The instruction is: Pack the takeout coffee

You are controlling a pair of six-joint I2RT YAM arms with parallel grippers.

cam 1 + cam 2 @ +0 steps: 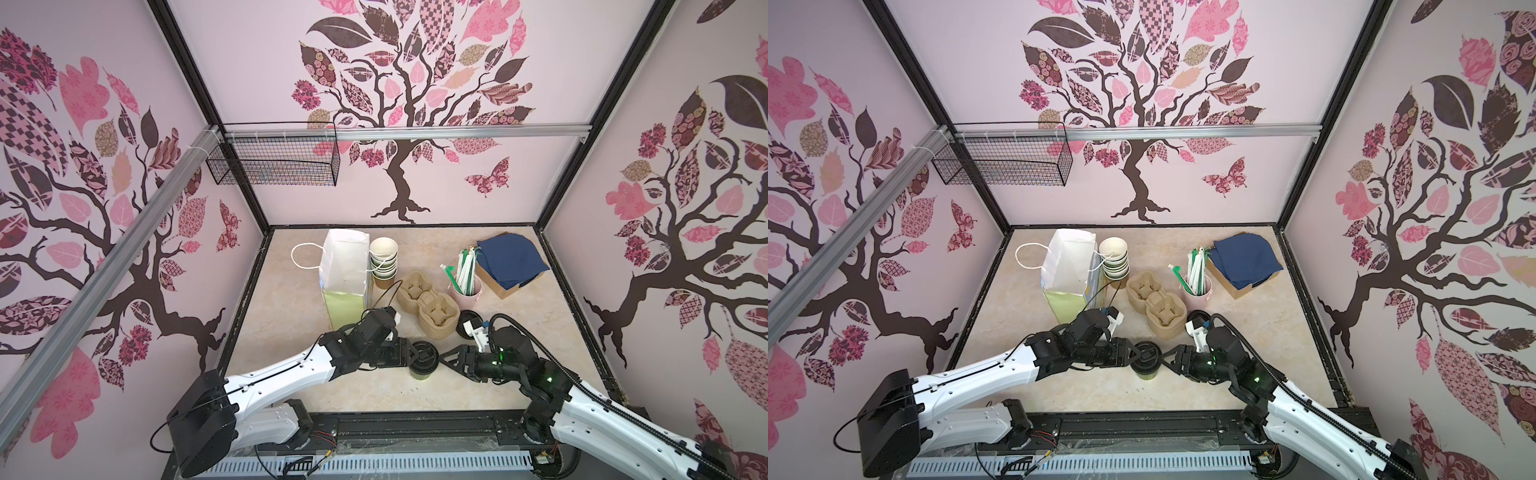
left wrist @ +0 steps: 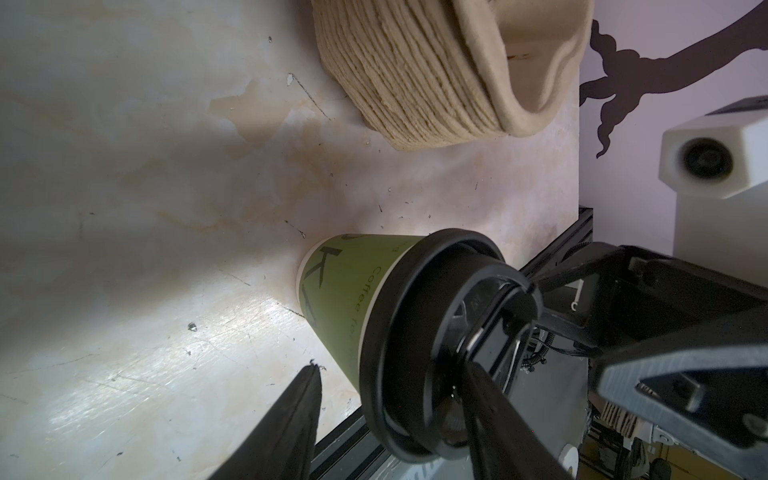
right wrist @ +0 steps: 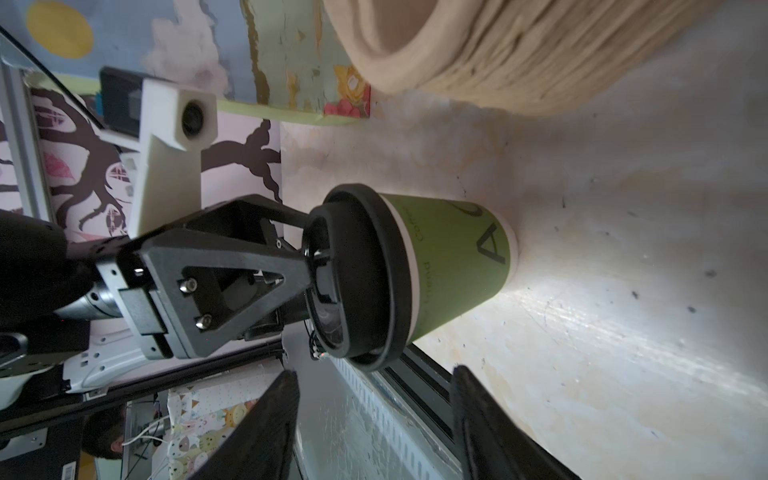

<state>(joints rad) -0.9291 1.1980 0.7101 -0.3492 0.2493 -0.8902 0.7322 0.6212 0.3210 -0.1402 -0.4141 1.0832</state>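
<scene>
Marbled table (image 1: 415, 399), takeout coffee (image 1: 424, 360), lettering (image 2: 318, 272) wrist-views only

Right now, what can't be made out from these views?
- Takeout coffee fill level: its lid covers it in every view.
- Left gripper contact with the lid: in the left wrist view one finger overlaps the lid, so the grip is unclear.
- Paper bag lower inside: its own wall hides it in both top views.
- Loose black lids count: the right wrist camera mount covers them in both top views.

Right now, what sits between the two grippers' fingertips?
The takeout coffee, standing upright on the table, with the left gripper at one side of its top and the right gripper facing the other. Both top views show it.
</scene>
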